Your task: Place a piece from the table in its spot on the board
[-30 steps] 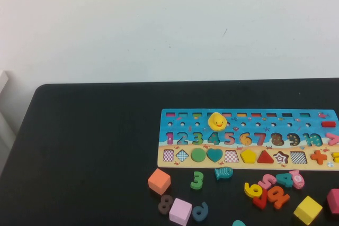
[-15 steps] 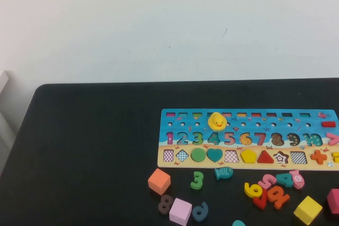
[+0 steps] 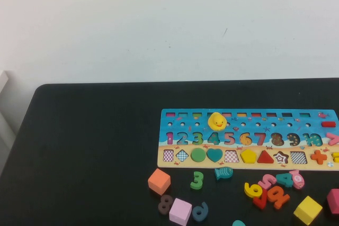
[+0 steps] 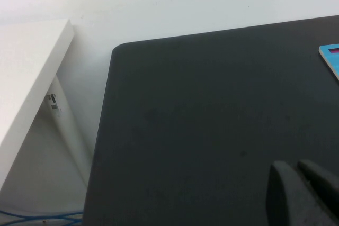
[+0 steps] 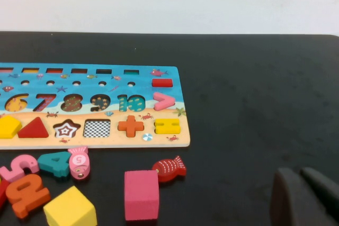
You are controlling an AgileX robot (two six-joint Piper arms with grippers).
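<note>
A: Left gripper is closed and empty over bare counter. Right gripper is closed and empty too, off the board's right end.
B: And the piece?
A: Seated in the tan row beside the red triangle — I'd only check it's flush, not nudge it.

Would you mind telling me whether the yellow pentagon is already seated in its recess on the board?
In: the yellow pentagon fills its cut-out in the board's tan row.
</note>
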